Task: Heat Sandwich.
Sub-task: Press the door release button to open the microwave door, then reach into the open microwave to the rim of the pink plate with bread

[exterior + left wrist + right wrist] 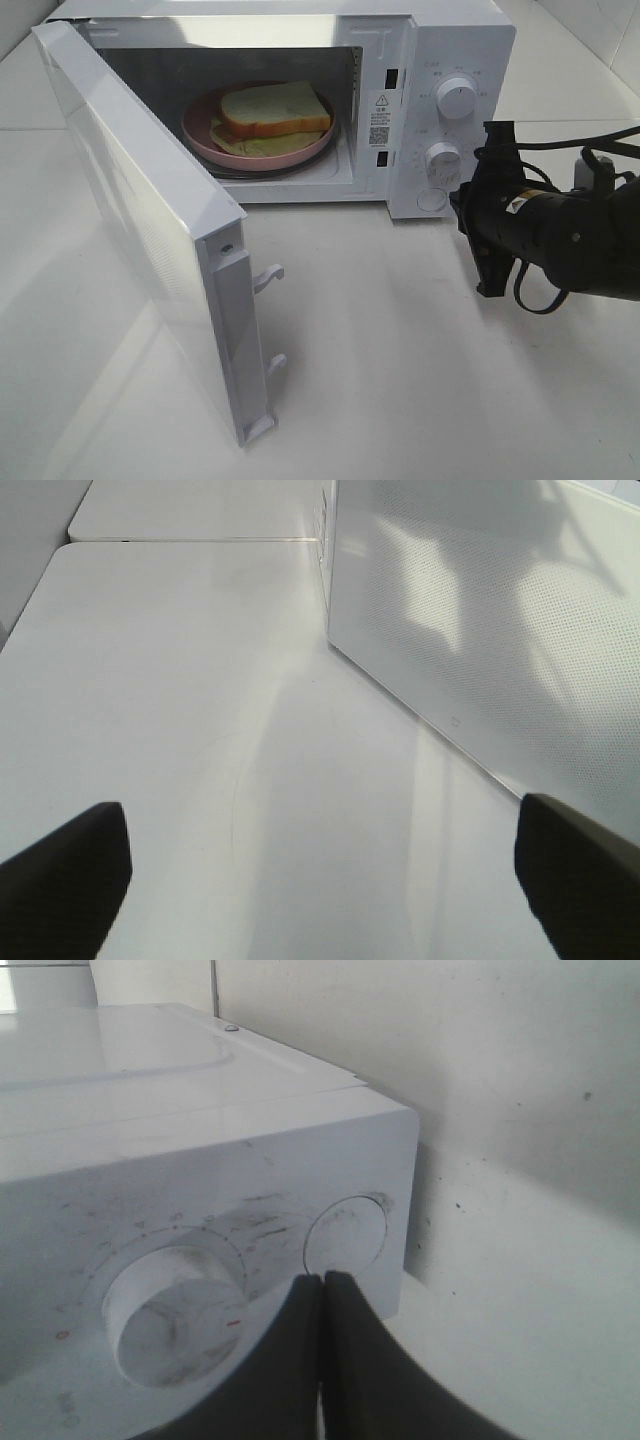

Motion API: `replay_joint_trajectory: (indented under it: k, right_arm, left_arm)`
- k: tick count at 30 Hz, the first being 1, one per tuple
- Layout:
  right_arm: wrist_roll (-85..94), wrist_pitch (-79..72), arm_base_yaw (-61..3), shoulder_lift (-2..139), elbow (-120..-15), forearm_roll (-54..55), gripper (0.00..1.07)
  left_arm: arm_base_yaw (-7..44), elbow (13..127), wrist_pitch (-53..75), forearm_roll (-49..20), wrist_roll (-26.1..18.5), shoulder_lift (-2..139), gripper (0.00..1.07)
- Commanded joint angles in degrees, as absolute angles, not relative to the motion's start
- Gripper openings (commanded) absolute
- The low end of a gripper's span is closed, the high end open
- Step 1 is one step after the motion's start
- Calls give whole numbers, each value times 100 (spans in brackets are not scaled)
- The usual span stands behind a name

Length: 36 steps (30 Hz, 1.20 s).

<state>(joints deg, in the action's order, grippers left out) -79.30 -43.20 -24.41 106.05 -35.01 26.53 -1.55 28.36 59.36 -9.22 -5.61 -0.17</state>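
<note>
The sandwich (275, 108), tan bread over green filling, lies on a pink plate (197, 133) inside the white microwave (460, 45). The microwave's door (140, 220) stands swung wide open toward the front left. My right gripper (457, 203) is shut and empty, its tips at the round button (432, 200) low on the control panel. In the right wrist view the shut fingertips (322, 1280) sit at the edge of that button (347, 1232), beside the lower knob (175, 1310). My left gripper (320, 880) is open and empty, low over the table near the door's outer face (480, 630).
Two knobs, upper (456, 97) and lower (442, 158), sit on the control panel above the button. The door's latch hooks (270, 275) stick out from its free edge. A white table (400, 380) spreads in front; a table seam (190, 540) runs beyond the left gripper.
</note>
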Motion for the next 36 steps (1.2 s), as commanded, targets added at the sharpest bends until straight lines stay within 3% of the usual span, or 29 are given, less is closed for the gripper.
replay_joint_trajectory:
  k: [1, 26, 36]
  right_arm:
    - [-7649, -3988, -2406, 10187, -3191, 2573, 0]
    - [-5094, -1278, -2406, 8520, -2882, 2578, 1]
    - [-3266, 413, -2406, 8394, -3570, 2521, 1]
  left_arm:
    - [-160, 2819, 5884, -963, -533, -178, 99]
    - [-160, 2819, 5884, -963, -533, -178, 99]
    - [-160, 2819, 5884, -963, -533, -178, 99]
